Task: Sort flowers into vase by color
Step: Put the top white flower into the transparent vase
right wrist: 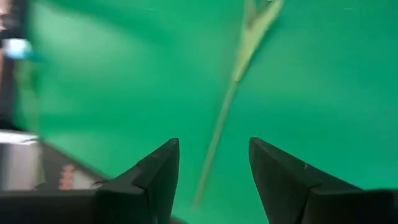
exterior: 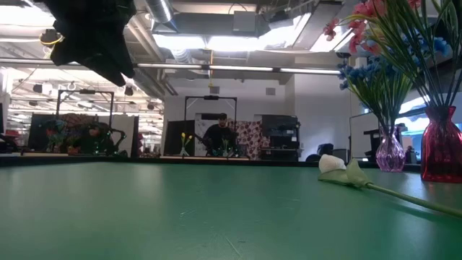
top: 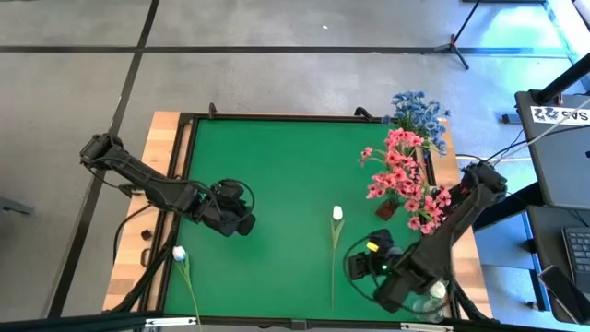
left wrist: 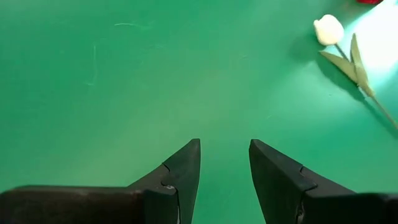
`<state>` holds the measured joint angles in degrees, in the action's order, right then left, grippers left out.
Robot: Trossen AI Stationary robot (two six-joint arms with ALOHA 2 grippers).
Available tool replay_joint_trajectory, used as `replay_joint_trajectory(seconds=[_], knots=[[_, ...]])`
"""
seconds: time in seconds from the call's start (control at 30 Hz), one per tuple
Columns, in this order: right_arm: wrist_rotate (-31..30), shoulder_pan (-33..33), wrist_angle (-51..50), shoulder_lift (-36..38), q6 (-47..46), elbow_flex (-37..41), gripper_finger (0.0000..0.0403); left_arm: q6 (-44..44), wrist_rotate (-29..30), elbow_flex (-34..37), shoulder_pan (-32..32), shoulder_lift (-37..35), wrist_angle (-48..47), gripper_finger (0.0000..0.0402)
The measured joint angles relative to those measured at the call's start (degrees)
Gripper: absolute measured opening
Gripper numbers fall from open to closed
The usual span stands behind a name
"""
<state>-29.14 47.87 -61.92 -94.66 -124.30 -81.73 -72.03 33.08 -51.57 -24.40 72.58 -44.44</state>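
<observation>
Green bench [top: 277,184] from above: pink flowers [top: 401,175] and blue flowers [top: 419,111] stand in vases beyond the right claw [top: 355,267]; a white tulip [top: 337,214] lies just beside it, another [top: 179,253] near the left claw [top: 247,224]. Low view: red vase [exterior: 440,153], purple vase [exterior: 390,153]. Wrist views: both claws part-open, empty; the right one's picture blurs the stem.

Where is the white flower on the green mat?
In the high view the white flower lies flat on the green mat, right of centre, its stem running toward the mat's near edge, left of the pink flowers.
</observation>
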Motion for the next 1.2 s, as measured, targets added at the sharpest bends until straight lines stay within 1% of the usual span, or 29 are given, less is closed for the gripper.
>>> replay_joint_trajectory(seconds=[0.07, 0.27, 0.33, 0.5, 0.6, 0.8, 1.0, 1.1, 1.2], knots=[[1.5, -0.8, -0.3, -1.9, 0.0, 0.0, 0.0195, 0.0, 0.0, 0.0, 0.0, 0.0, 1.0, 0.0134], [1.2, -1.8, 0.7, -7.0, 0.0, 0.0, 0.0195, -1.1, -0.5, 0.0, 0.0, 0.0, 1.8, 0.0134], [0.3, -1.7, 0.5, -8.5, 0.0, 0.0, 0.0195, -1.4, -0.7, 0.0, 0.0, 0.0, 1.8, 0.0134], [-4.3, -1.4, 1.3, -12.3, 0.2, 0.0, 0.0195, -2.6, -0.7, 0.0, -0.2, 0.0, 1.8, 0.0134], [-4.9, -2.4, 2.3, -14.9, 0.6, 0.9, 0.0195, -2.9, -0.7, 0.0, -0.2, 0.0, 1.8, 0.0134], [-5.4, -6.1, 8.7, -17.8, 0.7, 4.4, 0.0195, -2.9, -0.8, 0.0, -0.1, 0.0, 1.7, 0.0134], [-4.7, -11.5, 10.0, -18.3, 1.8, 6.7, 0.0195, -4.2, -0.9, 0.0, -0.1, 0.0, 1.7, 0.0134], [-1.8, -13.9, 10.6, -18.3, 2.8, 8.0, 0.0195, -4.3, -0.9, 0.0, -0.1, 0.0, 1.7, 0.0134], [0.7, -15.8, 14.2, -18.3, 5.7, 9.7, 0.0188, -4.4, -0.9, 0.0, -0.1, 0.0, 1.7, 0.0134]])
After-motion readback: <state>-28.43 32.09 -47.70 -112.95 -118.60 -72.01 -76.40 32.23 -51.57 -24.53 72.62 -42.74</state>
